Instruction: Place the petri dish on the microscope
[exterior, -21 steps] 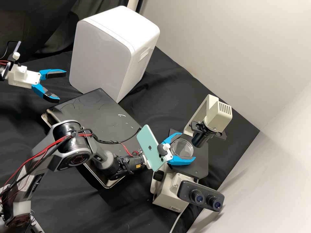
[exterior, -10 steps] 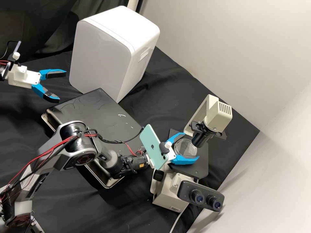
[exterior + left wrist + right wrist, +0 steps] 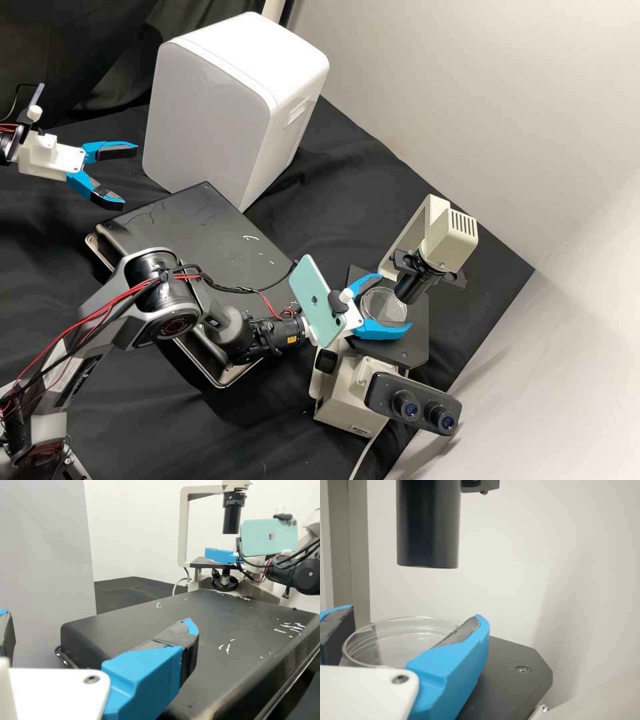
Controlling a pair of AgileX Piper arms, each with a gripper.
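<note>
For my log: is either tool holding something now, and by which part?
The right tool holds the petri dish by its side wall; the left tool holds nothing.

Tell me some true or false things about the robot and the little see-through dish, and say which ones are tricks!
1. The petri dish sits between the right gripper's blue fingers. True.
2. The petri dish lies on the black tray. False: it is over the microscope's stage, beneath the black lens tube.
3. The left gripper is open and holds nothing. True.
4. The white box stands on the microscope. False: it stands on the bench, by the tray.
</note>
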